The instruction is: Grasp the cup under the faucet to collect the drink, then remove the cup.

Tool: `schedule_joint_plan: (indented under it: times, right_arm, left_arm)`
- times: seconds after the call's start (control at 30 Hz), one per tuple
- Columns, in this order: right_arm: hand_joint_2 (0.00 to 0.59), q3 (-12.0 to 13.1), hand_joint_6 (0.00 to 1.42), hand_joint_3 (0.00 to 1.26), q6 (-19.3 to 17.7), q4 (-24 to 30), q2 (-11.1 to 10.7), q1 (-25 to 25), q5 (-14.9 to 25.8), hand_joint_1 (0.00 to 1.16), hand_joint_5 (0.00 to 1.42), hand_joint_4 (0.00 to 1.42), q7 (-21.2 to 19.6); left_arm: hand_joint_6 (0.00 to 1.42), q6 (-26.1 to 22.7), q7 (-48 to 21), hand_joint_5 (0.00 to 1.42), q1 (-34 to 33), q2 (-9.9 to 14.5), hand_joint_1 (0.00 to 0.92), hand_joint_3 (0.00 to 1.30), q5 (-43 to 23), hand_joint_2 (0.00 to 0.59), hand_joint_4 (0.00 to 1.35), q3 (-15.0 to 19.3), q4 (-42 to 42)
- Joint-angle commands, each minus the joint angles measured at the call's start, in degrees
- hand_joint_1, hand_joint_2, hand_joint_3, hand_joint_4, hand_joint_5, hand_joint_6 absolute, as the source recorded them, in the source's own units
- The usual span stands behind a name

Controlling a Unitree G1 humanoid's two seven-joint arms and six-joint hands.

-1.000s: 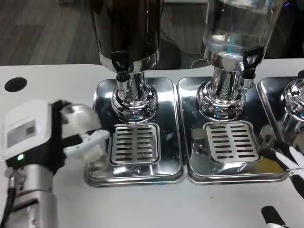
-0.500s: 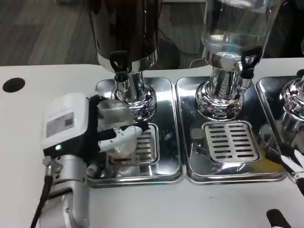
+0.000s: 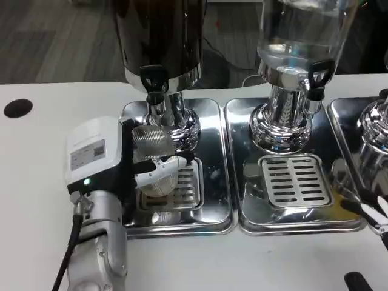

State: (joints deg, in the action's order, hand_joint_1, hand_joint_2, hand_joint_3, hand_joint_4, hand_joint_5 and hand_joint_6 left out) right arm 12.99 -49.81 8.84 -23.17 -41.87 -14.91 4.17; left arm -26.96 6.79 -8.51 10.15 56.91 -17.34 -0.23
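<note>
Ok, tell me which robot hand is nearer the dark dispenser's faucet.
Left. The left robot hand holds the cup just below that faucet; the right robot hand sits far off at the table's right edge.

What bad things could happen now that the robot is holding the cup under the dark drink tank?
1. The cup is clear and hard to see in the left hand, and it looks tilted, so drink could miss it and land on the drip grate.
2. The spout sits close above the cup, so lifting the cup might bump it.
3. The hand is near the tank's shiny base, so a sideways pull could knock it.
</note>
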Motion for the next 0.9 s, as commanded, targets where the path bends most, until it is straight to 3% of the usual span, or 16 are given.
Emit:
schedule_joint_plan:
  times: [0.03,0.33,0.57,0.7,0.9]
  right_arm:
    - [0.39,0.65,0.0,0.13,-1.07,-0.63,-0.72,0.24,1.37,0.53,0.0,0.0,0.81]
    - [0.386,0.82,0.0,0.14,-0.85,-1.9,-1.37,1.26,2.22,0.54,0.0,0.0,1.87]
    - [0.382,0.78,0.0,0.14,-0.77,-2.94,-1.71,2.11,2.92,0.54,0.0,0.0,2.22]
    - [0.381,0.68,0.0,0.14,-0.71,-3.18,-1.65,2.35,2.82,0.55,0.0,0.0,2.36]
    - [0.381,0.21,0.0,0.14,-0.14,-2.87,-1.4,3.01,2.45,0.55,0.01,0.0,2.53]
  left_arm:
    - [1.19,0.35,2.64,0.93,-2.74,-0.94,0.38,0.53,-0.3,0.115,0.64,-0.73,2.31]
    - [1.17,0.53,4.35,0.92,-5.81,-2.27,0.365,0.51,-1.76,0.117,0.62,-1.27,7.1]
    - [1.01,0.46,4.58,0.82,-7.23,-2.64,0.091,0.39,-3.51,0.028,0.52,-2.15,9.44]
    - [0.97,0.87,4.8,0.78,-7.14,-2.46,0.036,0.36,-4.36,0.022,0.49,-1.9,9.45]
    - [0.95,1.11,4.89,0.76,-6.45,-1.57,0.033,0.35,-5.08,0.027,0.48,-1.96,8.47]
